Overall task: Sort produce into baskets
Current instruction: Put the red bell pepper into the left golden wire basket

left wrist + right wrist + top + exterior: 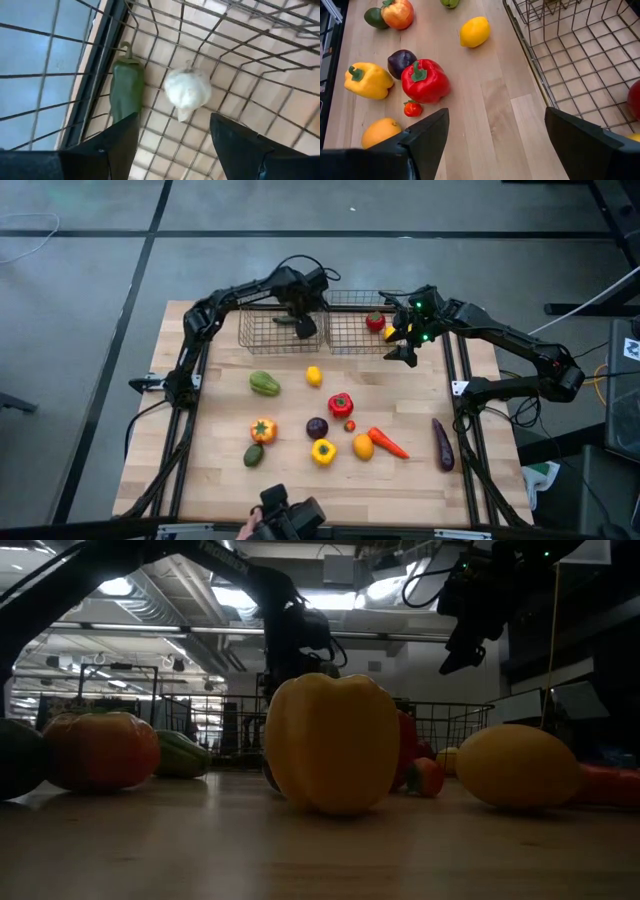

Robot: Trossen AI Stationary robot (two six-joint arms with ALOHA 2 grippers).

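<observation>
Fingers [115, 145] of the left gripper [303, 322] stand spread apart, holding nothing, poised over the left basket [250, 335]. Directly below, on the wire mesh floor, lies a white garlic bulb [187, 90], rounded with a small point, clear of both fingers. Just beside it, against the basket wall, lies a green pepper [126, 90], long and smooth with a curled stem.

Right gripper [403, 345] also spread wide and empty, hovering at the near edge of the right basket [345, 340], which holds a red tomato [375, 321].

Baskets: thin wire grid, see-through, side by side at the far side of the wooden table [215, 470].

Loose on table: lemon [474, 31], red pepper [425, 80], yellow pepper [367, 80], dark purple onion [401, 61], orange [380, 131], carrot [388, 442], eggplant [442, 444].
</observation>
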